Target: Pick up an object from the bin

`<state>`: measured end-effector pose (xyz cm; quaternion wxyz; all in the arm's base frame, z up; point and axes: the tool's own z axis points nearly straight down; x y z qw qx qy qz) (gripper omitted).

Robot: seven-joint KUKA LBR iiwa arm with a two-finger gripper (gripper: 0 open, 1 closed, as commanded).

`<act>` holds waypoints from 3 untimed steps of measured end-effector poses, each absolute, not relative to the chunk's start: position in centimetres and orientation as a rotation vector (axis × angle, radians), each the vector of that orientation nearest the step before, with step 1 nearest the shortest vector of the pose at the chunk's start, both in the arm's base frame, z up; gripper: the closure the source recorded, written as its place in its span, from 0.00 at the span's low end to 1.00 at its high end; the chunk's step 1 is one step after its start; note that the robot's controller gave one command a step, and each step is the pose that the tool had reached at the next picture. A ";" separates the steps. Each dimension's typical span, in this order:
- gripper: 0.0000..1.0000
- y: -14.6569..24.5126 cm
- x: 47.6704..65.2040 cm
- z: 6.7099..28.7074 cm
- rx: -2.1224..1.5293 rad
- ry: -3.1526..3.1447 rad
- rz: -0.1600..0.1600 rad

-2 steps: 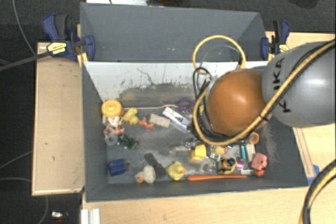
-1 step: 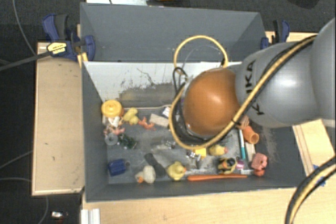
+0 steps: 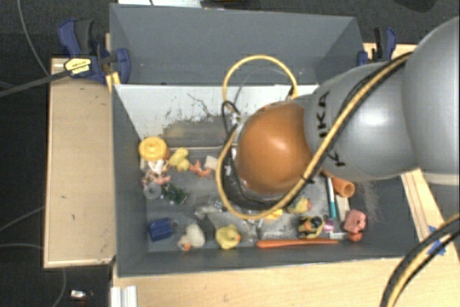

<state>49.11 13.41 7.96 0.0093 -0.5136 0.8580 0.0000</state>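
Tool hidden beneath orange wrist cover (image 3: 272,153), over middle of bin (image 3: 129,190); apart or together, impossible to tell. Nearest, toward 7 o'clock: small yellow lump (image 3: 227,236). Toward 5 o'clock: black-and-yellow piece (image 3: 310,226), partly covered, hard to make out.

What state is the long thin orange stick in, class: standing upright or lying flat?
Lying flat: the orange stick stretches lengthwise on the floor of the bin, along its near wall.

Reaches in from the right with a fat grey arm (image 3: 388,118). Wears a round orange cover (image 3: 269,147), yellow cable (image 3: 259,60) looped around. Holds the hand (image 3: 251,218) low underneath.
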 end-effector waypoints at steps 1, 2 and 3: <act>0.00 17.3 48.8 7.4 -1.573 2.697 -0.003; 0.00 20.2 50.0 7.3 -1.620 2.675 -0.001; 0.00 18.6 52.1 7.3 -1.675 2.632 -0.001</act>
